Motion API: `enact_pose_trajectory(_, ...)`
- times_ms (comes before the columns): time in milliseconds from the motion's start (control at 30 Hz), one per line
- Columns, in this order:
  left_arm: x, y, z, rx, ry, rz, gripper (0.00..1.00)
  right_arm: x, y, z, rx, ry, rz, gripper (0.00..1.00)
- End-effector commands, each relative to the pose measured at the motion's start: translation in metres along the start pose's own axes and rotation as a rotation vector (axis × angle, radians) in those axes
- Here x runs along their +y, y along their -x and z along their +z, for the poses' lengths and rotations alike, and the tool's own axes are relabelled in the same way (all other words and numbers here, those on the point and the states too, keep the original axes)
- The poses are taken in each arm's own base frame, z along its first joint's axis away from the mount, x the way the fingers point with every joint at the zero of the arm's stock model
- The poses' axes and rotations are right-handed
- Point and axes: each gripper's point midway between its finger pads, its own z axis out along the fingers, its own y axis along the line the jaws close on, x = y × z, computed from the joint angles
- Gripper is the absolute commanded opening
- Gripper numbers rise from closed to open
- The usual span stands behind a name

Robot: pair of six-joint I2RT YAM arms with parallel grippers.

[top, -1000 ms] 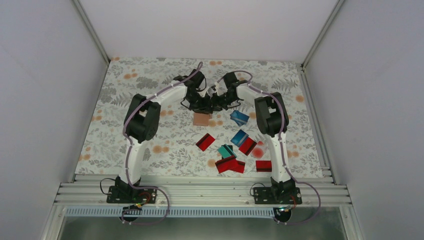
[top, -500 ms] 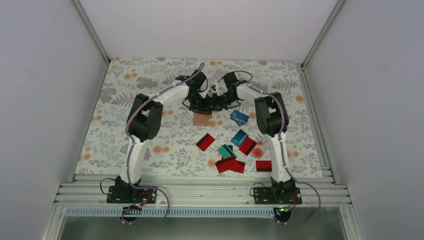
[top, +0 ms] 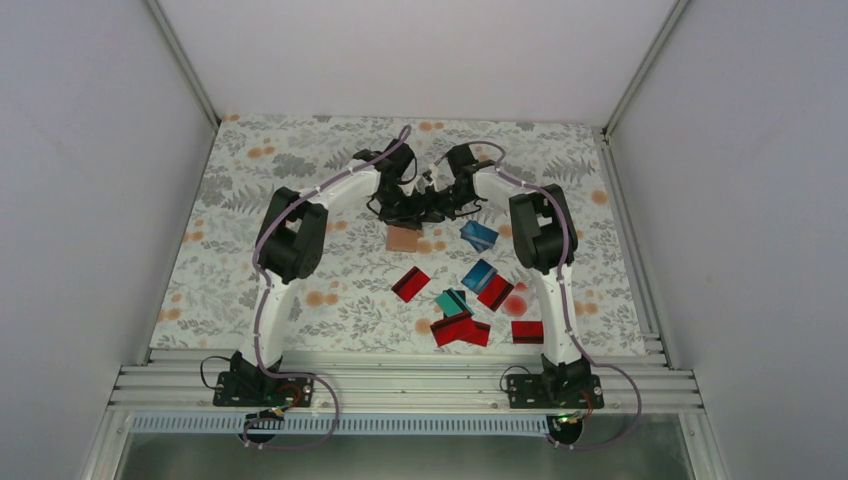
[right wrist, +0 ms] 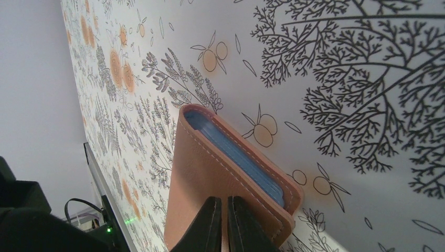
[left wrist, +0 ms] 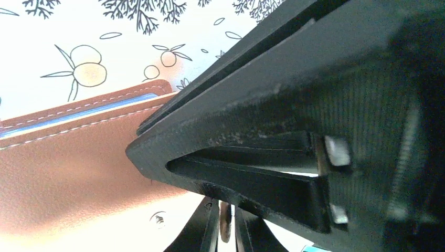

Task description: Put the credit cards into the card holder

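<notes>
Tan card holder (top: 403, 239) is noted on the floral table cover (top: 290, 170), far of centre, with the edge of a blue card (right wrist: 237, 157) seen lodged in its slot. One edge of it is pinched by the right gripper (right wrist: 224, 202), fingers nearly touching. The left gripper (left wrist: 137, 152) is pressed together at the holder's stitched rim, a thin brown edge seen between its tips. Loose credit cards (top: 452, 301), red, blue and teal, are scattered nearer the arm bases, apart from the holder.

The card holder (top: 403, 239) lies beyond scattered credit cards (top: 459, 329) on the floral table (top: 250, 200).
</notes>
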Motion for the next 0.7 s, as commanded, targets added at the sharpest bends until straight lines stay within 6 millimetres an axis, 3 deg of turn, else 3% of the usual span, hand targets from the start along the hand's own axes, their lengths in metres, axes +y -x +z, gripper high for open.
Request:
enact_pose_trajectory(0, -0.010, 0.013, -0.013, -0.058, 0.001, 0.037, 0.13, -0.033, -0.026, 0.019, 0.086, -0.067, 0.076, 0.04)
enact_pose_trajectory(100, -0.012, 0.013, -0.016, -0.065, 0.003, 0.039, 0.18, -0.034, -0.027, 0.020, 0.087, -0.068, 0.079, 0.04)
enact_pose_trajectory(667, -0.024, 0.018, -0.026, -0.086, -0.017, 0.050, 0.18, -0.035, -0.027, 0.020, 0.087, -0.069, 0.081, 0.04)
